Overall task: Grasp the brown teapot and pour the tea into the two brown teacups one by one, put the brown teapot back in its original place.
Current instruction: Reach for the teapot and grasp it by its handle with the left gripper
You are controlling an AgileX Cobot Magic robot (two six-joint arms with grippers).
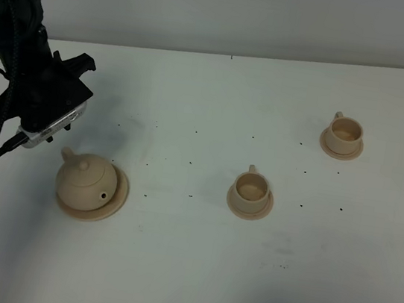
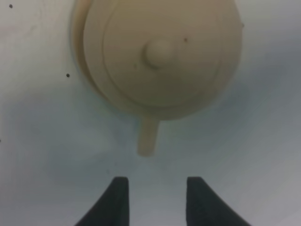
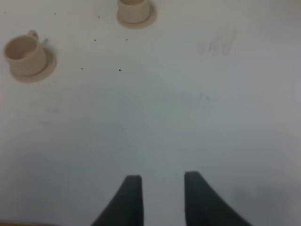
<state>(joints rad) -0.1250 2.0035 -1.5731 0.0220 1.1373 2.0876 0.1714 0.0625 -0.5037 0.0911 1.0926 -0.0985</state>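
The brown teapot (image 1: 86,183) stands upright with its lid on, resting on its wide saucer (image 1: 117,198), the original place, at the left of the table. Its handle (image 2: 147,139) points toward my left gripper (image 2: 157,190), which hangs open just behind it and touches nothing. The left arm (image 1: 37,94) hovers behind and left of the pot. The two brown teacups stand on their saucers, one at mid-table (image 1: 251,190) and one farther back right (image 1: 344,132). My right gripper (image 3: 162,193) is open over bare table, well away from both cups (image 3: 26,54) (image 3: 135,10).
The white table (image 1: 185,270) carries small dark specks between the teapot and the cups. A pale wall runs along its far edge. The right arm does not show in the high view.
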